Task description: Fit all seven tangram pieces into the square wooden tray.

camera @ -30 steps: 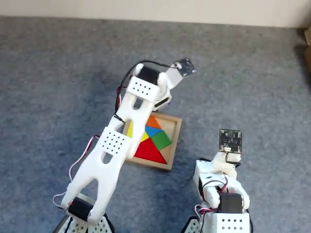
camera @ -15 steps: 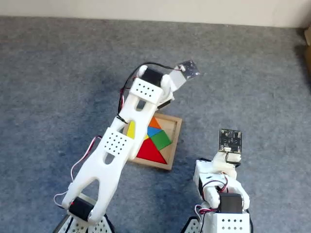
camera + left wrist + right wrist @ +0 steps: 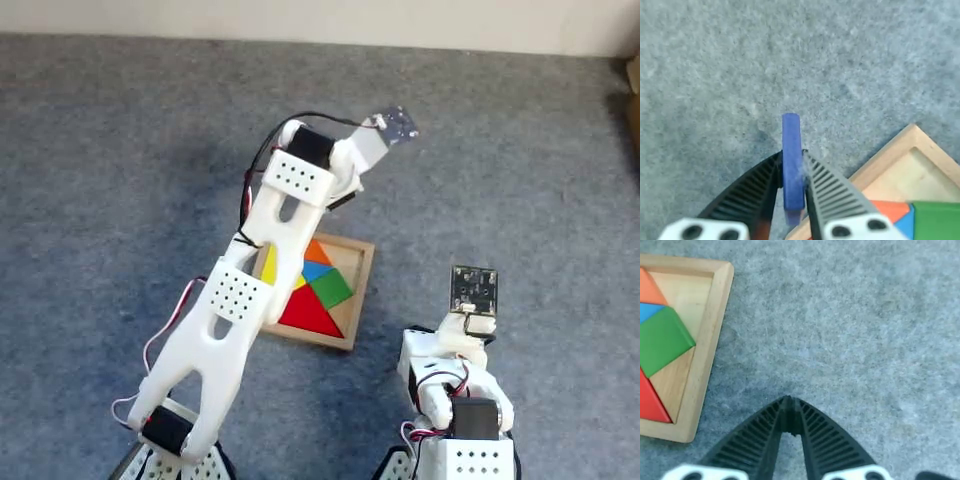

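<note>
The square wooden tray (image 3: 364,290) lies on the grey carpet and holds a red triangle (image 3: 310,312), a green piece (image 3: 334,288), a light blue piece (image 3: 315,272), an orange piece (image 3: 318,250) and a yellow piece (image 3: 268,266). The left arm (image 3: 270,230) stretches over the tray's far edge. In the left wrist view, my left gripper (image 3: 792,152) is shut on a dark blue piece (image 3: 791,165) held on edge above the carpet, just beyond the tray's corner (image 3: 912,134). My right gripper (image 3: 788,404) is shut on nothing, over carpet to the right of the tray (image 3: 715,315).
Grey carpet surrounds the tray on all sides. The right arm (image 3: 455,400) sits folded near the front, right of the tray. A pale wall strip runs along the back, and a brown object (image 3: 633,90) shows at the right edge.
The left arm has swung a little farther back and to the right, closing on the dark blue piece beyond the tray's far edge and lifting it a little. The right arm has stayed still.
</note>
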`<action>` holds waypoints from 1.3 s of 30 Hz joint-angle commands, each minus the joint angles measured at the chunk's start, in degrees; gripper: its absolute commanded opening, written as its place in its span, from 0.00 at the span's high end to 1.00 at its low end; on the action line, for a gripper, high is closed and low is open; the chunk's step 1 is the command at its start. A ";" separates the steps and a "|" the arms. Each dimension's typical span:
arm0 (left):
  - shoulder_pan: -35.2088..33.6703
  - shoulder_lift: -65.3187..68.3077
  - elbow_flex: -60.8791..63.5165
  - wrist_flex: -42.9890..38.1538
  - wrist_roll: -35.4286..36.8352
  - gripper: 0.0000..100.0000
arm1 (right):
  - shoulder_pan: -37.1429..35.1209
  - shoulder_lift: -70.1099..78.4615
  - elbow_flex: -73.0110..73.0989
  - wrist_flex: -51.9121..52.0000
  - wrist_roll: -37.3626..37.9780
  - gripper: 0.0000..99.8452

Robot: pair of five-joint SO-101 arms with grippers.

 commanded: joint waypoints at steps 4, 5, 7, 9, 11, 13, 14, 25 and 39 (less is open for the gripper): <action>2.42 -15.34 11.65 0.44 -0.97 1.00 | 0.75 -0.31 7.69 -1.45 0.79 0.99; 2.86 -17.80 14.81 0.44 -1.05 1.00 | 0.75 -0.31 7.69 -1.45 0.79 0.99; 3.47 -22.81 21.58 0.35 -2.64 1.00 | 0.75 -0.31 7.69 -1.45 0.79 0.99; 4.18 -27.56 28.09 0.26 -4.48 1.00 | 0.75 -0.31 7.69 -1.45 0.79 0.99; 4.97 -31.60 33.80 0.18 -5.98 1.00 | 0.75 -0.31 7.69 -1.45 0.79 0.99; 5.49 -35.12 39.08 0.18 -7.56 1.00 | 0.75 -0.31 7.69 -1.45 0.79 0.99; 6.02 -36.70 41.36 0.18 -8.35 1.00 | 0.75 -0.31 7.69 -1.45 0.79 0.99; 7.69 -46.81 61.93 0.09 -20.75 1.00 | 0.75 -0.31 7.69 -1.45 0.79 0.99; 7.78 -47.60 71.60 -1.85 -30.24 1.00 | 2.51 -0.31 7.69 -2.77 0.79 0.99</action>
